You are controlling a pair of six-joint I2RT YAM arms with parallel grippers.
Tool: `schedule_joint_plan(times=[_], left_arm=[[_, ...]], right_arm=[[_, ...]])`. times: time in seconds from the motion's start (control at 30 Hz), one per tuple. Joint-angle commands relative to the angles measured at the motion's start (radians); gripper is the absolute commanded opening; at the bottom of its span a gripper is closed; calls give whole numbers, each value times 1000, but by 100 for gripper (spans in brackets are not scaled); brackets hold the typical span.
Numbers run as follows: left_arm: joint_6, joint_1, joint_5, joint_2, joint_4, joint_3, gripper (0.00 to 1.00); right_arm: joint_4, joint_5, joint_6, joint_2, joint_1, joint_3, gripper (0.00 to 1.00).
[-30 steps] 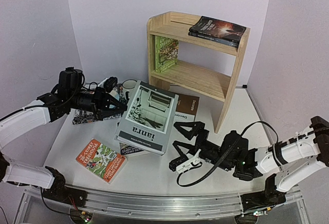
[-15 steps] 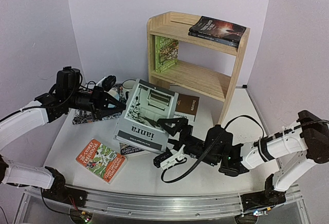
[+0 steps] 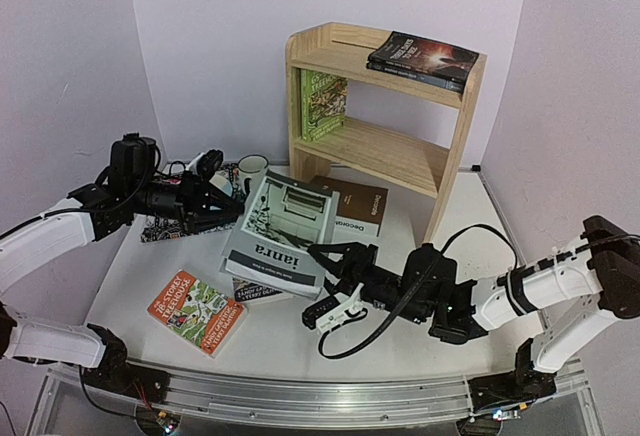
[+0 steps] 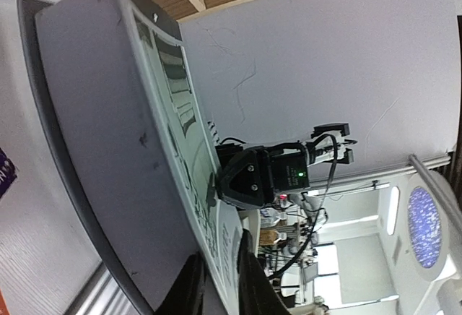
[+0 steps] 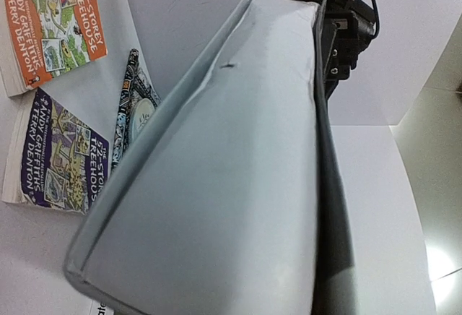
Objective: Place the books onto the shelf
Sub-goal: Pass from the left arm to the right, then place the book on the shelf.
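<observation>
A grey book [image 3: 285, 231] lies tilted over a dark blue Treehouse paperback [image 3: 258, 291] and the brown-and-white Decorate [image 3: 362, 211]. My left gripper [image 3: 238, 218] has the book's left edge between its fingers [image 4: 253, 282], which sit close against both faces. The right gripper [image 3: 322, 256] is closed on the book's near right corner, and the book's page edge fills much of the right wrist view. The orange Treehouse paperback [image 3: 197, 311] lies near the front left. The pine shelf [image 3: 455, 156] holds two dark books [image 3: 425, 59] on top and a green book [image 3: 323, 104] upright on the lower board.
The patterned mat [image 3: 160, 228] and a mug [image 3: 250, 168] sit behind my left gripper. The right arm's black cable [image 3: 385, 326] loops over the table near the front edge. Walls close in on both sides.
My right gripper swept left to the grey book and closed on its near right corner. The book has sunk to a flatter tilt. The left arm has barely moved.
</observation>
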Motion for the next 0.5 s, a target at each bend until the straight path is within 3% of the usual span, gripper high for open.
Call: schedule_joint_plan(times=[0.0,0.13,0.27,0.47], left_arm=[[119,-10,-71,-2,-72,52,31],[224,-10,-200,13,-216,129,43],[299,-10,-402,15,-357,206,45],[337,-10,-711,-93,-416,247,48]], right_arm=[[318,11,8,-61,5,-20,33],[275,36,-4,-98,5,-45,30],[185,102,-28,-137,5,-37,23],[76,381,-96,-83,4,101,21]])
